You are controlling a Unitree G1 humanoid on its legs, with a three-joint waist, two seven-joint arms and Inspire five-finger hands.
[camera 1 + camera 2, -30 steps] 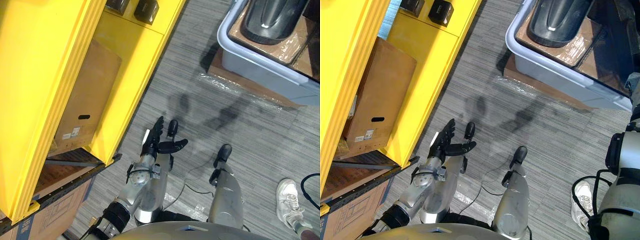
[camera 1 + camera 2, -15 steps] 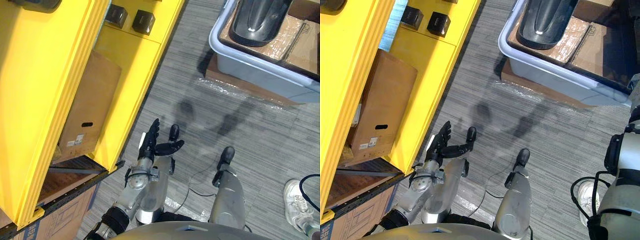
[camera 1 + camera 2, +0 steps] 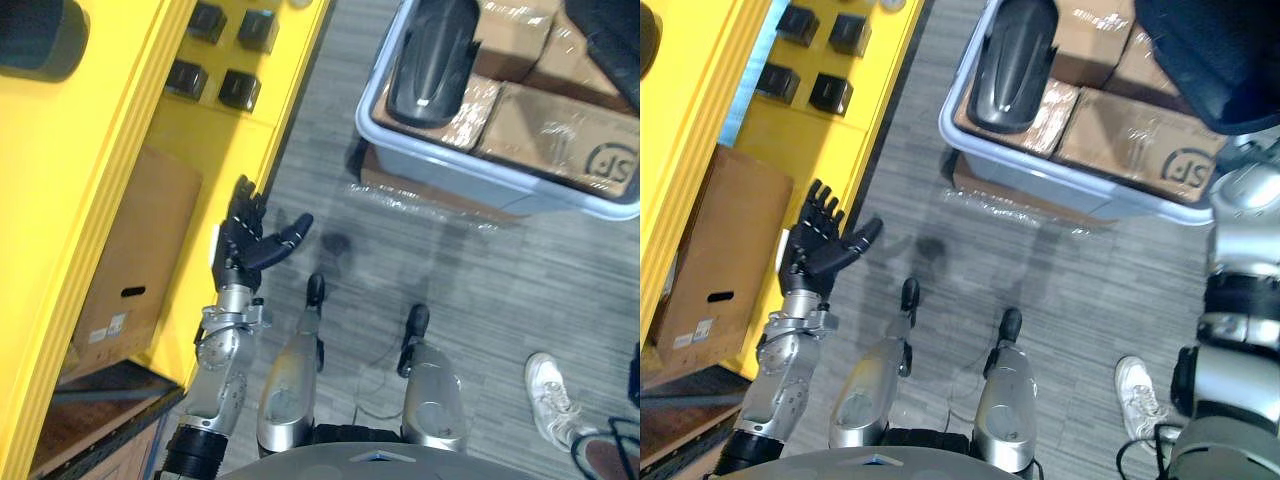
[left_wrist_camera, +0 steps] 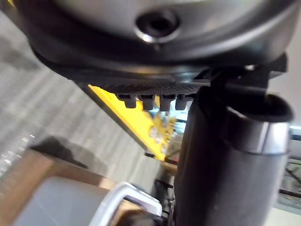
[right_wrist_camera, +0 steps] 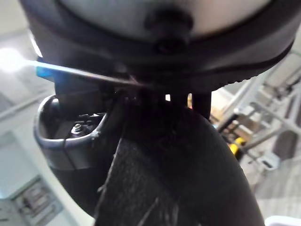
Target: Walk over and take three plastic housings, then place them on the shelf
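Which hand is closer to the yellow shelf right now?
Left. The left hand hovers open right beside the yellow shelf; the right arm is at the far right, across the floor, near the grey bin.

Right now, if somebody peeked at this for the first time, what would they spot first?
Probably the big yellow shelf on the robot's left, with small dark blocks on one level and a cardboard box lower down. Then the grey tub ahead, where a shiny dark housing lies on wrapped boxes. The left hand is raised beside the shelf, fingers spread, empty.
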